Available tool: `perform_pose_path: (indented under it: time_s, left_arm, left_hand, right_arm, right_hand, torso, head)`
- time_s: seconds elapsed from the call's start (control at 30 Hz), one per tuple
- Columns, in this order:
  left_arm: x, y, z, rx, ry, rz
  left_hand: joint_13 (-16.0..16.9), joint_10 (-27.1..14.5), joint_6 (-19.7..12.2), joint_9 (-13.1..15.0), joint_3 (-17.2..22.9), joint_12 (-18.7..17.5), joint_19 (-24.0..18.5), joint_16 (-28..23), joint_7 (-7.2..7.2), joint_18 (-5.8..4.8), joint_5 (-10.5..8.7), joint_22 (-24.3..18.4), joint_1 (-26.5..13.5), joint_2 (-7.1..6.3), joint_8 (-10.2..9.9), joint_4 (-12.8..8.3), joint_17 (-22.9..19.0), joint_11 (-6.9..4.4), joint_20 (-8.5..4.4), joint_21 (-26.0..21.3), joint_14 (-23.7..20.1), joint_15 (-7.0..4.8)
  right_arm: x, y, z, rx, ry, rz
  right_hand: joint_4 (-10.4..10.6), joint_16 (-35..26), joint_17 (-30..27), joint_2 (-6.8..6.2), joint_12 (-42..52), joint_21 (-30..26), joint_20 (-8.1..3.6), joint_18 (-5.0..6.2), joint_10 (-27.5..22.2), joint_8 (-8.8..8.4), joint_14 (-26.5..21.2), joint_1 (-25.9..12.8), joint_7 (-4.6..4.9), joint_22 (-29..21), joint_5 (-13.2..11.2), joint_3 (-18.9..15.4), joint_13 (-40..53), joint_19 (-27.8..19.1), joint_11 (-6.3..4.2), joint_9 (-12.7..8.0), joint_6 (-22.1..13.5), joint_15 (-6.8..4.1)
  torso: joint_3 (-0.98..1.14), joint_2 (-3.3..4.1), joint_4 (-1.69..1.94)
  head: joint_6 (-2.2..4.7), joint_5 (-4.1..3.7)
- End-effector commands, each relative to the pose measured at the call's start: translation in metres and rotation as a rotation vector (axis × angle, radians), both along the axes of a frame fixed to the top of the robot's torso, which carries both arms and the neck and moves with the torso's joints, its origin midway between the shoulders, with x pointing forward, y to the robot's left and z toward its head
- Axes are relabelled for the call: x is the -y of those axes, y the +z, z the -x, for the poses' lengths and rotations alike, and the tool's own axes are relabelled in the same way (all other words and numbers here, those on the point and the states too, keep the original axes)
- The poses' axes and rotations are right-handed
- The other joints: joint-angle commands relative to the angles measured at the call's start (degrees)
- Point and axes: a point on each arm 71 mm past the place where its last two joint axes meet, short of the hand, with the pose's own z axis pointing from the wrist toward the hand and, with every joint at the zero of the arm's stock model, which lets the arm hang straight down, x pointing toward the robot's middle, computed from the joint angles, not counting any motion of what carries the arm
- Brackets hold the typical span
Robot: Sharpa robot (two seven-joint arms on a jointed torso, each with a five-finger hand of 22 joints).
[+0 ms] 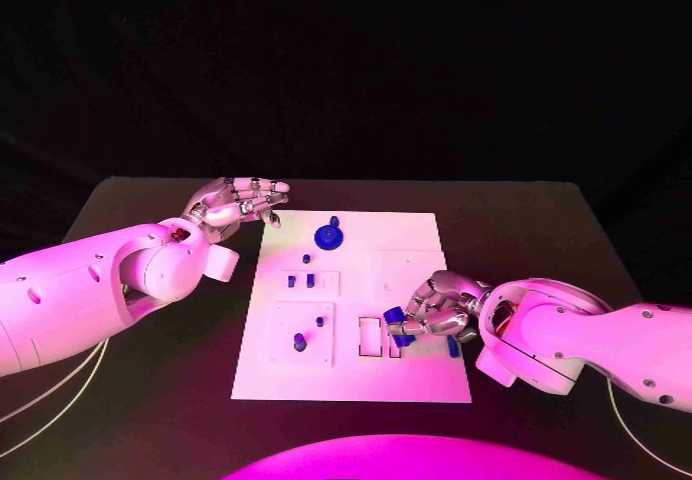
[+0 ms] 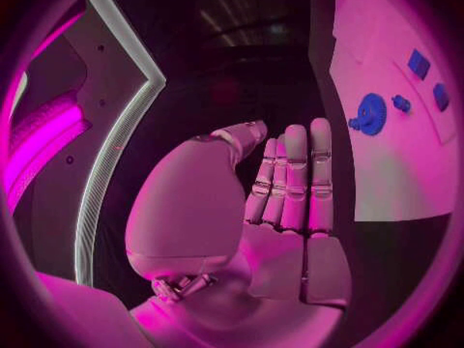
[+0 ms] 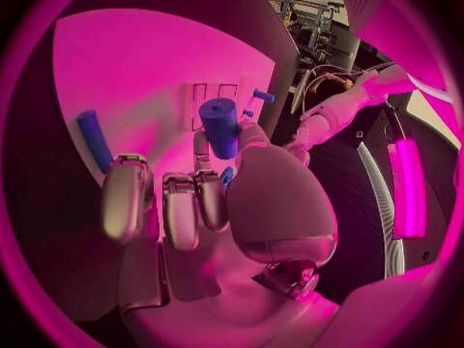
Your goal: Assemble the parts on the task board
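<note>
Right hand pinches a blue cylinder over the near-right of the task board, rectangular slots just left of it; left hand open, empty, off the far-left corner.

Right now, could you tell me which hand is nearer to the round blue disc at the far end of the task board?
Left. The left hand hovers beside the board's far left corner, near the round blue disc; the right hand is at the near right end.

Dark desk, black backdrop behind it. Magenta light over everything. Lit strip lamp at one side, pale angled frame next to it.
</note>
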Motion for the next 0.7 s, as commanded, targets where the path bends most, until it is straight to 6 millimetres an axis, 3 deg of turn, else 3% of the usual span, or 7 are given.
perform_pose_path:
  time_s: [0.03, 0.37, 0.7]
  left_arm:
    - [0.003, 0.000, 0.001, -0.001, -0.021, 0.016]
    - [0.006, 0.000, 0.002, -0.003, -0.027, 0.019]
    - [0.005, 0.000, 0.002, -0.004, -0.027, 0.019]
  left_hand:
    - [-0.1, -0.3, -0.1, -0.1, -0.1, -0.1, -0.5, -0.2, 0.18, 0.80, -0.28, -0.1, -0.6, 0.14, 0.1, 0.4, -0.1, 0.22, 0.14, -0.2, -0.5, 0.08]
    - [-0.1, -0.3, -0.1, -0.1, -0.1, -0.1, -0.4, -0.2, 0.18, 0.80, -0.27, -0.1, -0.6, 0.19, 0.2, 0.4, -0.1, 0.22, 0.15, -0.2, -0.5, 0.09]
    - [-0.1, -0.3, -0.1, -0.1, -0.1, -0.1, -0.4, -0.2, 0.18, 0.80, -0.27, -0.1, -0.6, 0.19, 0.2, 0.4, -0.1, 0.22, 0.15, -0.2, -0.5, 0.09]
  right_arm:
    - [-0.007, -0.001, 0.001, -0.029, 0.014, -0.024]
    - [-0.022, -0.015, 0.002, -0.069, 0.078, 0.020]
    - [-0.028, -0.018, -0.001, -0.048, 0.089, 0.047]
  right_hand:
    - [0.0, 0.4, 10.0, 0.74, 0.2, 0.3, -0.17, -0.87, 1.1, 0.13, 5.2, -0.2, -0.30, 7.5, 0.1, 0.3, 6.0, 0.3, -0.33, -0.1, 0.8, -0.42]
    - [0.1, 0.3, 9.8, 1.35, 0.0, -0.3, -0.39, -0.78, 1.2, 0.76, 5.1, -2.9, -0.64, 7.4, 0.0, -0.2, 6.0, 0.2, -0.61, 0.1, 1.6, -0.67]
    - [0.1, 0.3, 10.0, 1.16, 0.1, -0.2, -0.46, -0.81, 1.3, 0.95, 5.2, -3.8, -0.73, 7.5, -0.1, -0.7, 6.3, 0.2, -0.69, 0.1, 1.7, -0.74]
  torso:
    - [-0.04, 0.06, -0.02]
    - [0.02, 0.22, -0.04]
    - [0.05, 0.17, -0.07]
  head:
    - [0.01, 0.12]
    - [-0.19, 0.73]
    - [-0.39, 0.75]
